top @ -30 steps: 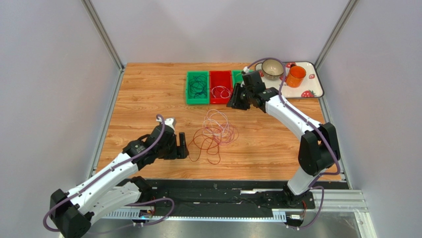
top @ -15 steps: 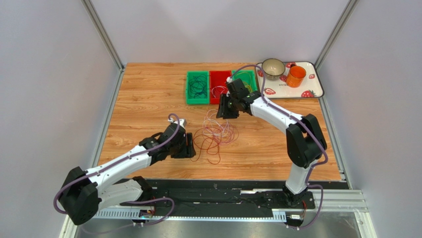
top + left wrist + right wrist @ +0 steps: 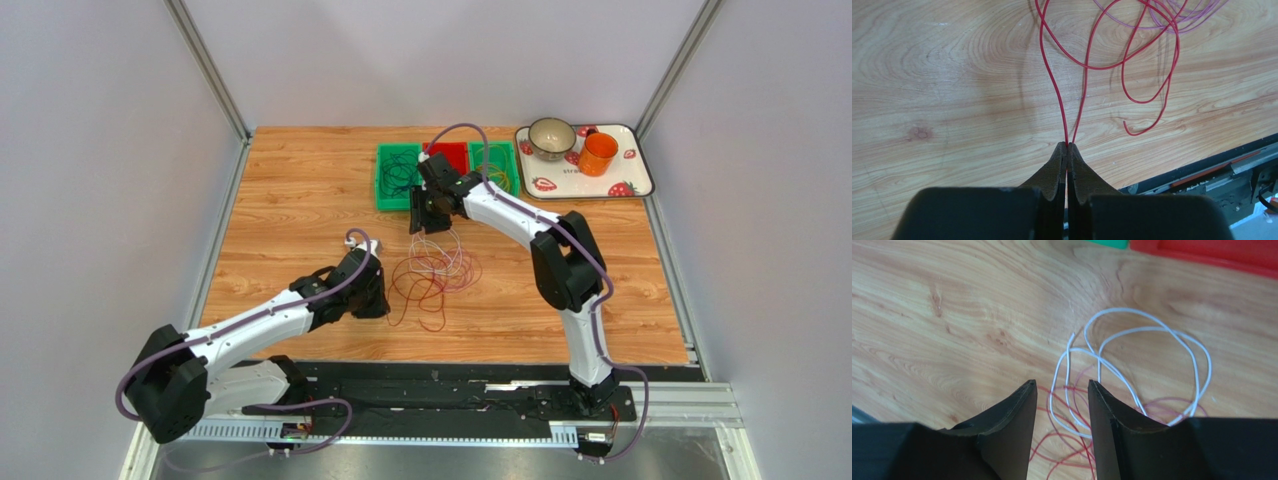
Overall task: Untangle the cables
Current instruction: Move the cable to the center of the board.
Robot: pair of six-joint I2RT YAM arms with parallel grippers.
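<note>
Here, mid-way across the wooden table (image 3: 300,200), the left gripper (image 3: 1068,145) is clenched on a doubled strand of the red cable (image 3: 1061,107), seemingly to anchor the tangle (image 3: 432,270), while the right gripper (image 3: 1059,385) hangs parted over the white cable (image 3: 1124,310), apparently poised to draw it free.

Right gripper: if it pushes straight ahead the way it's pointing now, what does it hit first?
Probably the white cable, whose loops lie just ahead of the open right gripper, with the wooden table beneath. Depth is unclear.
</note>
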